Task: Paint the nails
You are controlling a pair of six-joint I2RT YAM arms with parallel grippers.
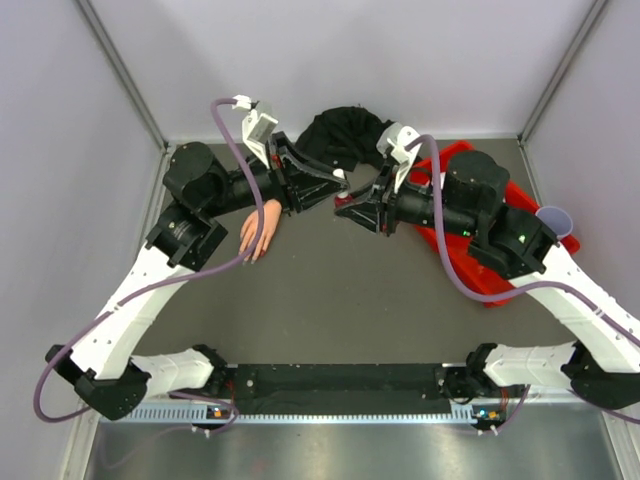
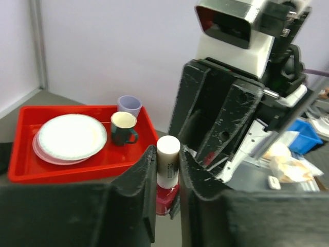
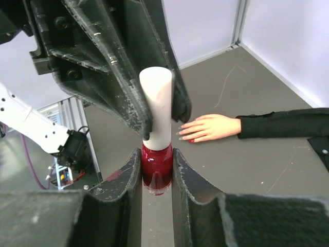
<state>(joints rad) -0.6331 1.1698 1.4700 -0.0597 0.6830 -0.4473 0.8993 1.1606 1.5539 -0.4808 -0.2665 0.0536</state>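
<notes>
Top view: left tool [image 1: 328, 190] and right tool [image 1: 360, 208] meet tip to tip over the far middle of the table [image 1: 350, 300] with the polish bottle [image 1: 343, 199] between them; the mannequin hand [image 1: 258, 230] lies flat just left and nearer. Left wrist view: left tool is clenched on the white cap [image 2: 168, 152], probably to twist it off, with the red tray [image 2: 77, 164] beyond. Right wrist view: right tool clamps the bottle's red body to steady it; the nails [image 3: 183, 133] look unpainted except for one red one and lie apart from the bottle.

Bottle [image 3: 156, 172] glossy red glass, cap [image 3: 157, 103] smooth matt white plastic; jaws scuffed matt black plastic; mannequin hand [image 3: 208, 127] smooth peach, sleeve [image 3: 282, 123] black cloth.
</notes>
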